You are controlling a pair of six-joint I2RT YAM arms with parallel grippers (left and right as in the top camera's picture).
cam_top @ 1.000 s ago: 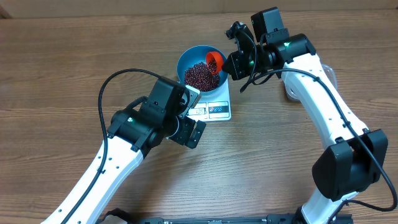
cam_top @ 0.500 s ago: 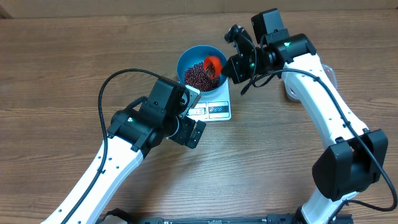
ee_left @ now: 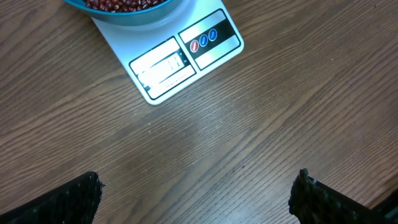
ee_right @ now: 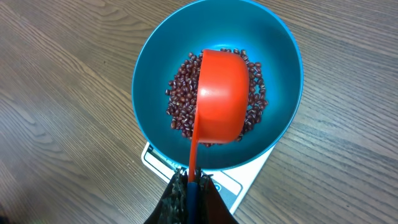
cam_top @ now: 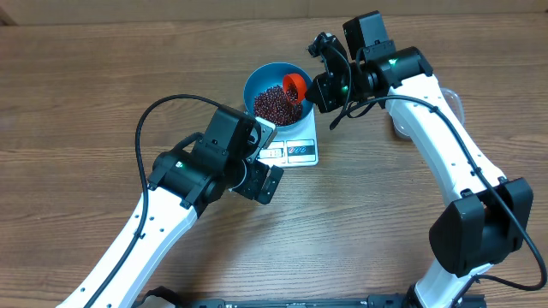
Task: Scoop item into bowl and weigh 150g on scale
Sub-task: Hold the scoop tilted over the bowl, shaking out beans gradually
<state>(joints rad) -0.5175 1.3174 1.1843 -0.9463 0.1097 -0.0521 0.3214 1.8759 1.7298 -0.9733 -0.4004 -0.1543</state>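
Note:
The blue bowl (cam_top: 253,81) stands on the white scale (cam_top: 295,150) with a heap of dark red-brown beans (cam_top: 272,104) inside. My right gripper (cam_top: 318,85) is shut on the handle of an orange scoop (cam_top: 295,84), held over the bowl's right side. From the right wrist, the scoop (ee_right: 221,96) is rolled onto its side above the beans (ee_right: 180,93), its handle pinched in the gripper (ee_right: 193,183). My left gripper (ee_left: 199,186) is open over bare wood just in front of the scale's display (ee_left: 165,65), with nothing between its fingers.
A clear plastic tub (cam_top: 456,104) sits at the right, mostly hidden behind my right arm. My left arm lies across the table's front left, its wrist close to the scale's near edge.
The scoop is still rolled over above the bowl. The left arm has not moved.

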